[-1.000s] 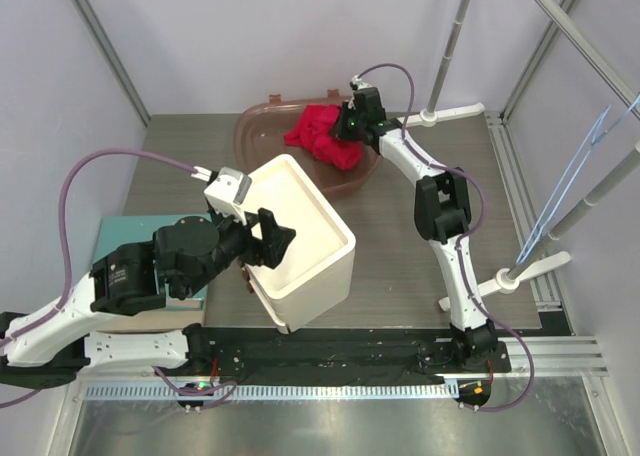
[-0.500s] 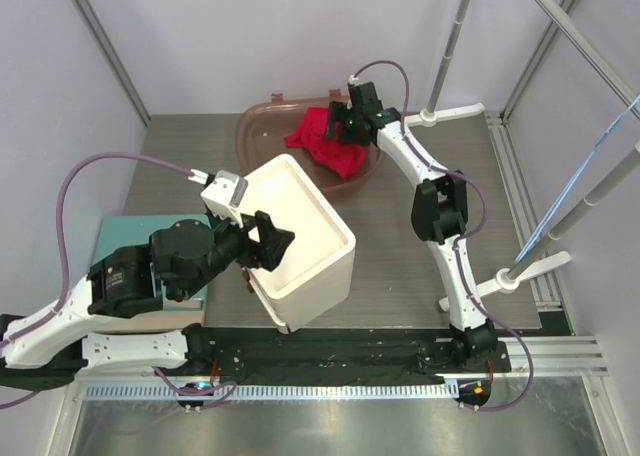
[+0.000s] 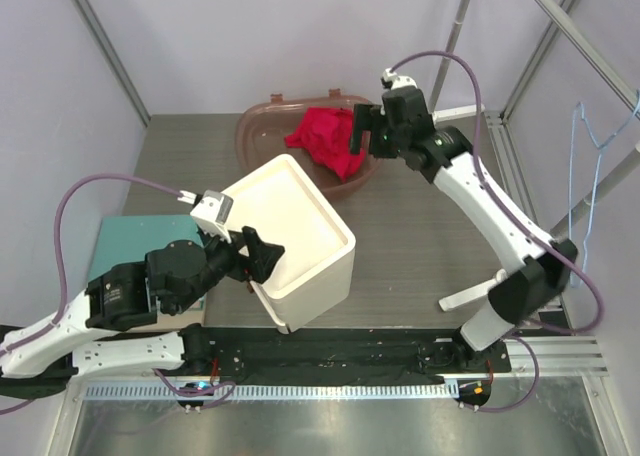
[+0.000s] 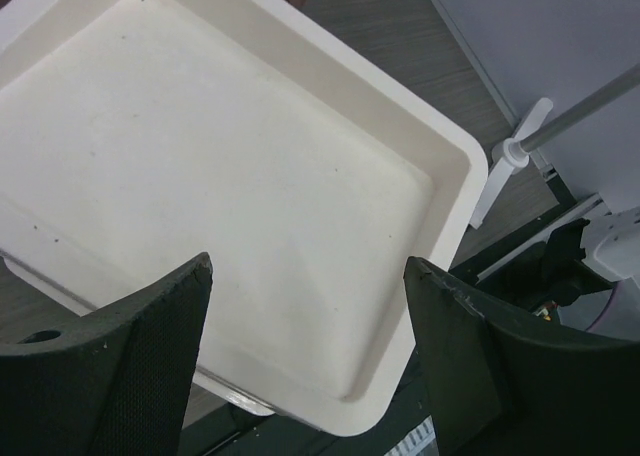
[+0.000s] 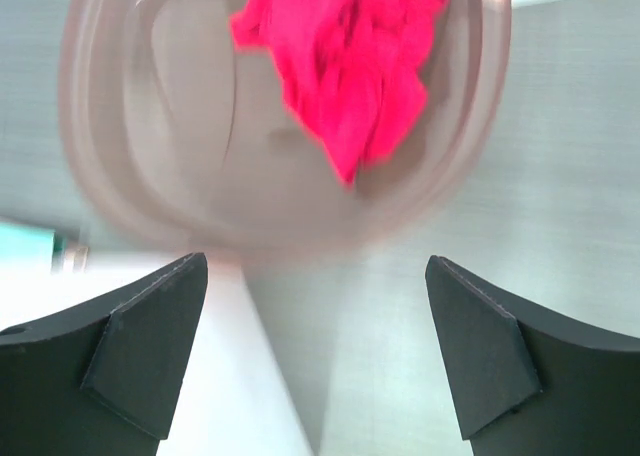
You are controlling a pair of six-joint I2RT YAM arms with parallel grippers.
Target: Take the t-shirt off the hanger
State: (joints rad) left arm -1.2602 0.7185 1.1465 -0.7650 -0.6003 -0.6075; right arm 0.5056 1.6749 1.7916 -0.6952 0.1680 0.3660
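Lying at twelve o'clock on the counter (image 3: 400, 226), crumpled in the brown basin (image 3: 248, 128), the t-shirt (image 3: 325, 136) sits just at nine o'clock of the nearer right hand (image 3: 362, 132), spread wide and empty, while the bare hanger (image 3: 575, 151) dangles well apart at three o'clock.

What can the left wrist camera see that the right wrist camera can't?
Only the left wrist view shows the bare inside of the white box and a white-grey pole. Only the right wrist view shows the red t-shirt crumpled in a brownish tub, slightly blurry. Both show the grey table, and each its own open gripper: left gripper, right gripper.
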